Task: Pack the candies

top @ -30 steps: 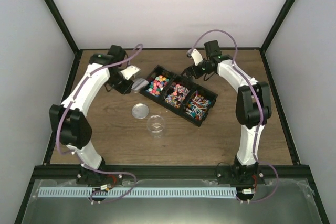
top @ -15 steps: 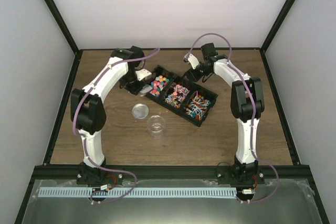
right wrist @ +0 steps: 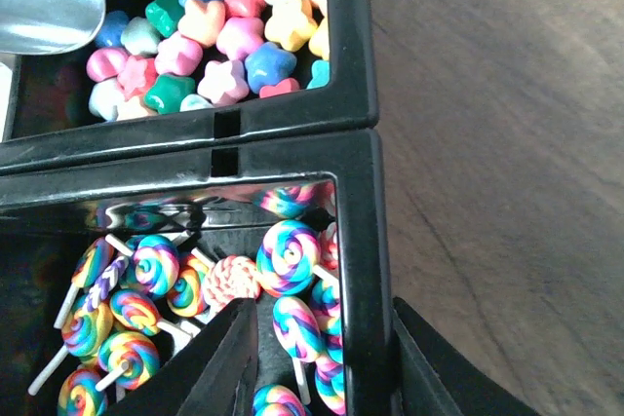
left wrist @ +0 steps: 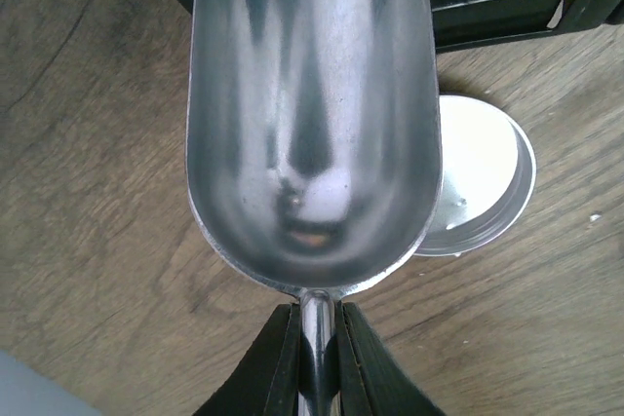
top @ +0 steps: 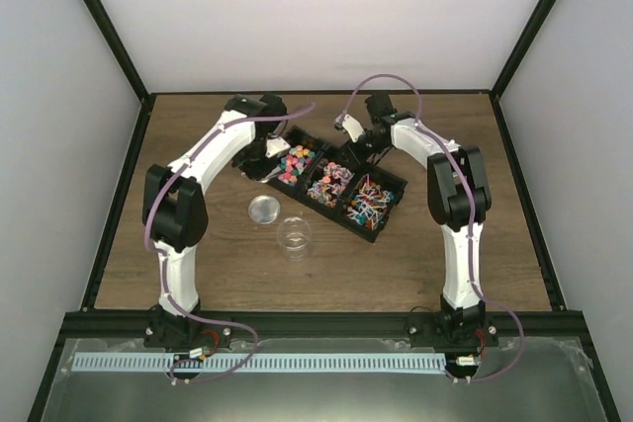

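The candies [right wrist: 219, 36] lie sorted in the black tray [right wrist: 356, 192] toward the tabletop's far edge, close to the clear jar [top: 294, 236]. The left end effector [left wrist: 317, 362] is clamped on the empty scoop [left wrist: 312, 114] by its handle. The right end effector [right wrist: 331, 362] stands apart, astride the tray's wall. A pinch there could trap lollipops [right wrist: 292, 260]; an unbraced tray could skid under the scoop.

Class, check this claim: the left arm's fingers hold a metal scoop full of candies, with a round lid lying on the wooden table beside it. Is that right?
No. The scoop in the left fingers is empty, not full: the left wrist view shows its bare metal bowl. The round lid does lie on the wooden table beside it.
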`<control>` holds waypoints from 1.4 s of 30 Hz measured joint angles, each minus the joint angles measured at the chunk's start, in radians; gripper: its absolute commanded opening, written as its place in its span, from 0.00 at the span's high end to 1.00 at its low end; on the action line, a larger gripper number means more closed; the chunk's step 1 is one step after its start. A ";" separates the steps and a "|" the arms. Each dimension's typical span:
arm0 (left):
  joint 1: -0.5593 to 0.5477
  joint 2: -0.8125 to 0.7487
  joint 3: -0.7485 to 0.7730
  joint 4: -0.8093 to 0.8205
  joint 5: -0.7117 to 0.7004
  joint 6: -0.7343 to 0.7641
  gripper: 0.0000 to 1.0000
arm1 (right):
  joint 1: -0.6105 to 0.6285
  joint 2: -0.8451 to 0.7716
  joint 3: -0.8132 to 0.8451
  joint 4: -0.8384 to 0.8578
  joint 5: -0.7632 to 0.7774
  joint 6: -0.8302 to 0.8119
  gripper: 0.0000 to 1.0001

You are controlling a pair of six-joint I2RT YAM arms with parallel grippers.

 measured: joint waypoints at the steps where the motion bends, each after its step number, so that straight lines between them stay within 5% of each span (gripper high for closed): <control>1: -0.002 0.000 -0.002 -0.001 -0.011 0.006 0.96 | 0.005 -0.001 -0.005 0.001 0.000 0.007 0.67; 20: -0.039 -0.020 -0.100 0.003 -0.150 0.091 0.96 | 0.055 -0.088 -0.119 0.057 -0.001 0.134 0.73; 34: -0.039 0.108 -0.042 0.009 -0.101 0.100 0.96 | 0.064 -0.099 -0.146 0.096 -0.008 0.161 0.74; 42: -0.032 0.124 0.039 0.016 0.040 0.077 0.96 | 0.066 -0.104 -0.149 0.101 -0.010 0.165 0.59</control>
